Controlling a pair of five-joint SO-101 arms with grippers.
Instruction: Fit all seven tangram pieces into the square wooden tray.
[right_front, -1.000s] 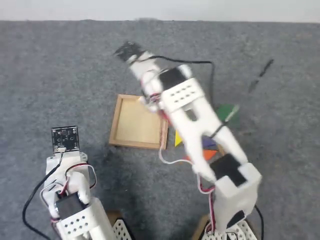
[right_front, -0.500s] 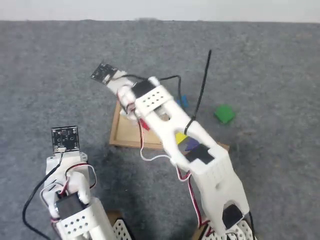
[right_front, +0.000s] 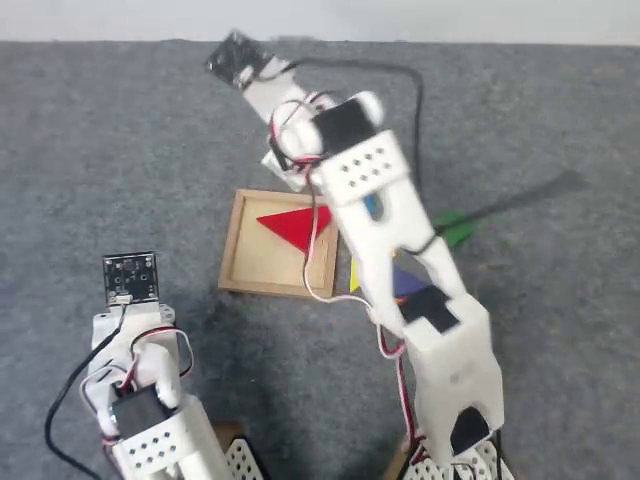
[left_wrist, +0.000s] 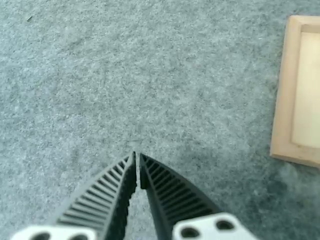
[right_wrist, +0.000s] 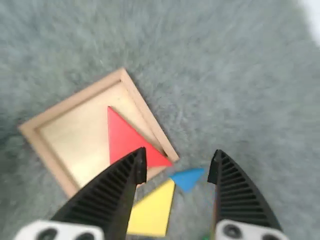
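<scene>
The red triangle lay flat inside the square wooden tray, toward its 2 o'clock corner, with one tip close to the 3 o'clock wall (whether truly touching I could not tell). That spot seemed sensible: tucked toward a corner, it left the tray floor at 9 and 6 o'clock bare for the other six pieces. The right jaws hung above that same corner, spread apart and gripping nothing, so the piece rested on its own.

Just past the 3 o'clock wall, the yellow piece and the blue piece lay on the grey counter, with the green piece farther out at 3 o'clock. The right arm stretched over that cluster, so lifting room there looked tight, and the raised tray rim would likely catch anything slid in low. The left jaws sat closed together, empty, over bare counter at 7 o'clock, well apart from the tray's 9 o'clock wall.
</scene>
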